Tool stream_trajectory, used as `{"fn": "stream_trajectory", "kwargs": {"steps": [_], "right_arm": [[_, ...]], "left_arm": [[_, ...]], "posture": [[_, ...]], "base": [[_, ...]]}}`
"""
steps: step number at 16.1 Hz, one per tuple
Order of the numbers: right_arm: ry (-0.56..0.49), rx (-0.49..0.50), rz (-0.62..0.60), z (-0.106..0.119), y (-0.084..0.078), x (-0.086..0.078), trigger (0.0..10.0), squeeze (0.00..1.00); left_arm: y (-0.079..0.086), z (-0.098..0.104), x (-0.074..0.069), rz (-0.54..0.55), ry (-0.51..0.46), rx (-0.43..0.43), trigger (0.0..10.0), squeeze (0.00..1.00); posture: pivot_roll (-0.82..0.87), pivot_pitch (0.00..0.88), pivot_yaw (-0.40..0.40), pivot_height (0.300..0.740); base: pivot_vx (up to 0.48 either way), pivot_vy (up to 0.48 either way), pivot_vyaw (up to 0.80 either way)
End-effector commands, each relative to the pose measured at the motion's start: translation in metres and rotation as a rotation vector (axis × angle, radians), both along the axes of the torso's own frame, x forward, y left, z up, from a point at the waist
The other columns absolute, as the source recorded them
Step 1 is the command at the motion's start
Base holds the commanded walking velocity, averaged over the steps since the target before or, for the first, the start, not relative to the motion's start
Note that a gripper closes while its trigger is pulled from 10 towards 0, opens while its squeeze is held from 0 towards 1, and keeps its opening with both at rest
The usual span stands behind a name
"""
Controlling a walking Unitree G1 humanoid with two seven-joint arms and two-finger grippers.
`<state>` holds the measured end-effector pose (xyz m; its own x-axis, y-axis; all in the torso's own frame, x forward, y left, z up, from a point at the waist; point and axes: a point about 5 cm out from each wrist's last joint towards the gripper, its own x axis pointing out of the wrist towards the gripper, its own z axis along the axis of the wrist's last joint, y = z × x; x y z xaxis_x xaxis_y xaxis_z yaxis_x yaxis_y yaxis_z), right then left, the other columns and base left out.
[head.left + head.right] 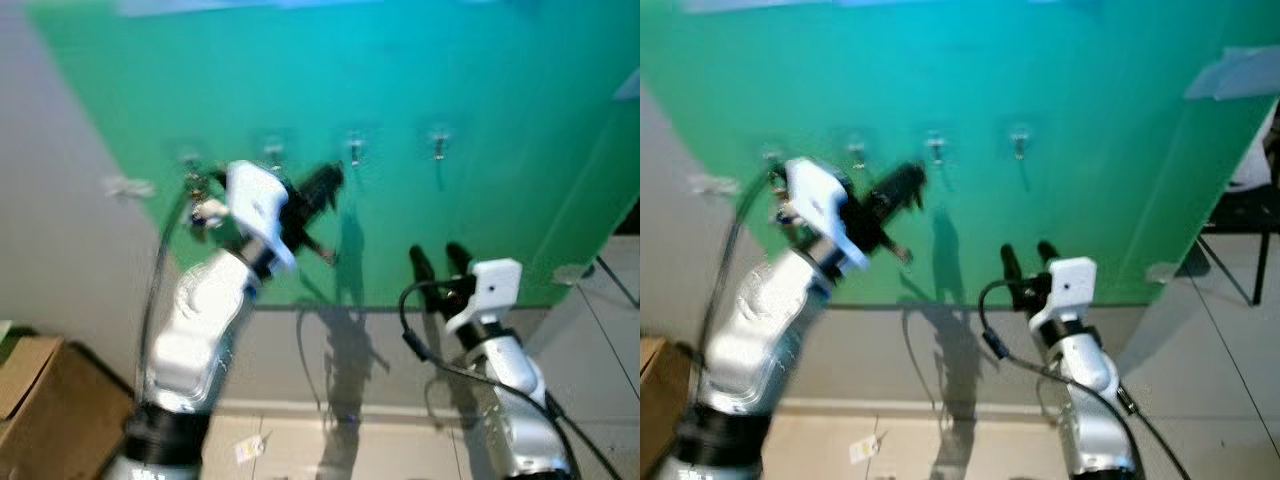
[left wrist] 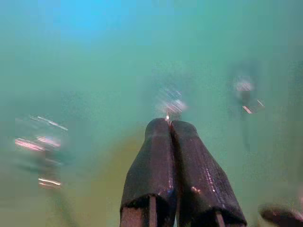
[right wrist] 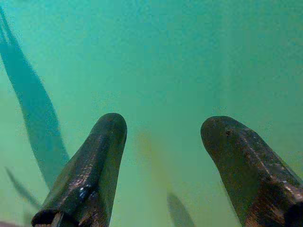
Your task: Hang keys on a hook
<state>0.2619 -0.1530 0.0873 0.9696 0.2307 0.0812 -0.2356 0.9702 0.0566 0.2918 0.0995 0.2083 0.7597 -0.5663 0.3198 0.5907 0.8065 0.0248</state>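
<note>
Green wall panel (image 1: 480,90) ahead, row of small metal hooks (image 1: 354,148) across it. Left gripper (image 1: 330,180) raised just below the third hook, fingers (image 2: 156,161) clenched tight, a sliver of metal glinting at the tips; blur hides whether that is the keys. Further right, right gripper (image 1: 442,258) held low before the panel, fingers (image 3: 90,175) spread apart, grasping nothing.

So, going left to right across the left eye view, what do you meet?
Cardboard box → left arm → left tool, raised to the green wall → far-right wall hook → right tool.
</note>
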Motion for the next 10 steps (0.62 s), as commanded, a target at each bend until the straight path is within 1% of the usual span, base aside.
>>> {"fn": "stream_trajectory", "kwargs": {"steps": [1,2,4,5,6,7,8,10], "right_arm": [[-0.008,-0.009,0.014,0.006,0.004,0.0,10.0,0.0],[-0.003,-0.008,0.016,0.006,0.005,-0.001,10.0,0.0],[0.009,-0.007,0.017,0.005,0.005,-0.003,10.0,0.0],[0.018,-0.007,0.019,0.004,0.005,-0.004,10.0,0.0],[0.025,-0.008,0.022,0.002,0.006,-0.005,10.0,0.0],[0.032,-0.009,0.025,0.002,0.007,-0.006,10.0,0.0],[0.035,-0.009,0.029,0.002,0.007,-0.006,10.0,0.0],[0.04,-0.01,0.031,0.001,0.007,-0.005,10.0,0.0]], "left_arm": [[0.01,0.001,0.01,0.017,0.045,-0.036,0.0,1.0],[0.013,0.002,0.014,0.024,0.062,-0.064,0.0,1.0],[0.015,0.003,0.015,0.011,0.106,-0.135,0.0,1.0],[0.017,0.002,0.014,-0.013,0.159,-0.22,0.0,1.0],[0.02,-0.001,0.014,-0.028,0.202,-0.288,0.0,1.0],[0.021,-0.004,0.015,-0.036,0.24,-0.338,0.0,1.0],[0.022,-0.006,0.016,-0.043,0.263,-0.374,0.0,1.0],[0.022,-0.01,0.017,-0.048,0.297,-0.412,0.0,1.0]], "posture": [[-0.15,0.0,0.116,0.74],[-0.15,0.0,0.116,0.74],[-0.15,0.0,0.119,0.74],[-0.16,0.0,0.121,0.74],[-0.16,0.0,0.121,0.74],[-0.16,0.0,0.121,0.74],[-0.15,0.0,0.118,0.74],[-0.15,0.0,0.12,0.74]], "base": [[0.0,0.0,0.0],[0.0,0.0,0.0],[0.0,0.0,0.0],[0.0,0.0,0.0],[0.0,0.0,0.0],[0.0,0.0,0.0],[0.0,0.0,0.0],[0.0,0.0,0.0]]}}
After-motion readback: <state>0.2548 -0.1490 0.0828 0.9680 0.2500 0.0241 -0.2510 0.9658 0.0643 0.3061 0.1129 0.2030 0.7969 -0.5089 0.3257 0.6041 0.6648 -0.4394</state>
